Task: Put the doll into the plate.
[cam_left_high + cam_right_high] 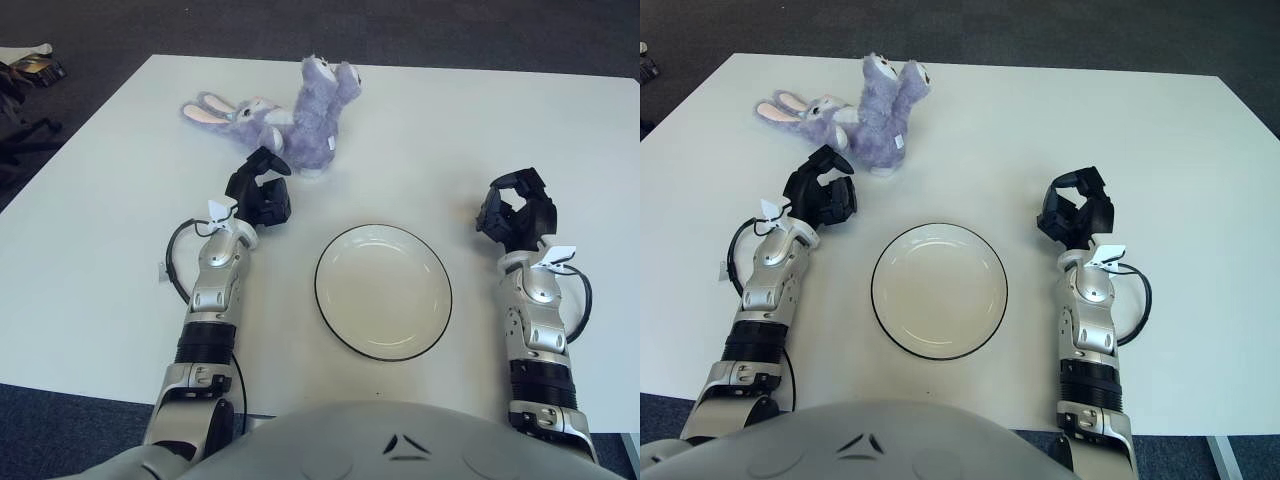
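The purple plush bunny point(285, 120) lies on its back in the upper middle, on the white table point(110, 240). Just below it the left hand point(260, 192) hovers, fingers loosely curled, empty. The empty plate point(383, 290) sits centre; the right hand point(518, 210), right of it, is relaxed and empty too.
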`<act>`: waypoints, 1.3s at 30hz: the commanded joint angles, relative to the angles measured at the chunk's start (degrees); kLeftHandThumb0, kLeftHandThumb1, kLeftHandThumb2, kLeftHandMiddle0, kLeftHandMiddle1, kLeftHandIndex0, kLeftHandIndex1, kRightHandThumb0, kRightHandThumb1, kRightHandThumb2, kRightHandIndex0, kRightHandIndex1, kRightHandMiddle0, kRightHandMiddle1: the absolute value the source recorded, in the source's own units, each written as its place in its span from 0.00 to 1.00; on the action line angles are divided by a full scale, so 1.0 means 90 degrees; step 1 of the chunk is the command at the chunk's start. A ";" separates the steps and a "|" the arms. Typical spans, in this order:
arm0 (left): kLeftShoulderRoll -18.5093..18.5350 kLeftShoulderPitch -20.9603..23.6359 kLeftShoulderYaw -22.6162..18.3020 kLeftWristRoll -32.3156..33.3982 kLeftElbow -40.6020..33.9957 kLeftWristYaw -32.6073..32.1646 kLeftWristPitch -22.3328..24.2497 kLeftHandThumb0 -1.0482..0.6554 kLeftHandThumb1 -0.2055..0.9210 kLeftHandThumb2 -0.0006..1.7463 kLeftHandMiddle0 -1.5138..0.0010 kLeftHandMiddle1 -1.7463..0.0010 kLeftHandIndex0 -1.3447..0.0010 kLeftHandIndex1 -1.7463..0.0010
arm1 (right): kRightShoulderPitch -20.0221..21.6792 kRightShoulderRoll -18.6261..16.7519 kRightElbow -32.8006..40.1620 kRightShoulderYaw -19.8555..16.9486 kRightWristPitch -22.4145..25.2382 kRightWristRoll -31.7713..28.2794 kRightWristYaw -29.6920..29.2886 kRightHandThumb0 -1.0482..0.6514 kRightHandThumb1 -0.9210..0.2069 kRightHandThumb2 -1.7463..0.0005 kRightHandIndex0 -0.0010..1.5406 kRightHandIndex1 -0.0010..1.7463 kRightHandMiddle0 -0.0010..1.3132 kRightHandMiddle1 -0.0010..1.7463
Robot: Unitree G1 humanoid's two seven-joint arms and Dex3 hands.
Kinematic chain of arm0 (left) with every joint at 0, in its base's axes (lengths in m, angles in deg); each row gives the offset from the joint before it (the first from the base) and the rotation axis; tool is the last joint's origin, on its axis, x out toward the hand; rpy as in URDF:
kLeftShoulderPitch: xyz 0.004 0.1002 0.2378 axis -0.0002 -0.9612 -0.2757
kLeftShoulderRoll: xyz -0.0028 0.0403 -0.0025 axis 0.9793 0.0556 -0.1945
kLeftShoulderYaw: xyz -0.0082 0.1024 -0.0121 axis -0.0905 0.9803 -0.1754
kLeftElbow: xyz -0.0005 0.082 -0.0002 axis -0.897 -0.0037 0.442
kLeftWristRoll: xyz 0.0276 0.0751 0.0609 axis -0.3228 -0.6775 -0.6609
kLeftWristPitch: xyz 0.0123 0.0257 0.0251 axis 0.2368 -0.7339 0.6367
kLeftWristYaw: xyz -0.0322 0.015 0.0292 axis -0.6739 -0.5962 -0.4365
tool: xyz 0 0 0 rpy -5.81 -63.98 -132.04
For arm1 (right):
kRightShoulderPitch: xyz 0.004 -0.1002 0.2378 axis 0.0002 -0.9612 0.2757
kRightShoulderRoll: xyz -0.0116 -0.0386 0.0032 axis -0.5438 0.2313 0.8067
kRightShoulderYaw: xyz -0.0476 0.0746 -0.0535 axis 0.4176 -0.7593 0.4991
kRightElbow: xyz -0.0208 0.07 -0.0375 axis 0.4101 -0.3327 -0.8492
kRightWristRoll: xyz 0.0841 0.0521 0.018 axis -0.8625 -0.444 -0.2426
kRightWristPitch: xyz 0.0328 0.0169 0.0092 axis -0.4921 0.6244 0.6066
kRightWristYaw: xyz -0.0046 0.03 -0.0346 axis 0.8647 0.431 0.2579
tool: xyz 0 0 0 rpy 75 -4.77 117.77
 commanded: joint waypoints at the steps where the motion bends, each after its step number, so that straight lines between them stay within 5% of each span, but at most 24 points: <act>1: -0.0061 -0.0235 -0.0005 0.0004 0.0203 0.0007 -0.0015 0.35 0.53 0.70 0.27 0.00 0.59 0.00 | -0.0462 -0.0244 -0.0175 0.0032 -0.0017 -0.0008 0.0044 0.37 0.29 0.44 0.78 1.00 0.31 1.00; 19: -0.0150 -0.0214 -0.0077 0.0023 0.0223 -0.0090 0.0046 0.38 0.71 0.55 0.28 0.00 0.70 0.00 | -0.0457 -0.0248 -0.0196 0.0012 -0.0035 0.0063 -0.0009 0.37 0.29 0.44 0.78 1.00 0.31 1.00; 31: -0.0138 -0.0182 -0.0100 0.0046 0.0283 -0.0031 0.0098 0.38 0.73 0.53 0.29 0.00 0.72 0.00 | -0.0446 -0.0259 -0.0197 0.0011 0.0003 0.0015 0.0003 0.37 0.30 0.44 0.78 1.00 0.31 1.00; 39: -0.0145 -0.0205 -0.0075 -0.0179 0.0376 -0.0155 -0.0416 0.38 0.73 0.54 0.29 0.00 0.71 0.00 | -0.0470 -0.0261 -0.0183 0.0025 -0.0065 0.0034 0.0021 0.37 0.30 0.44 0.78 1.00 0.31 1.00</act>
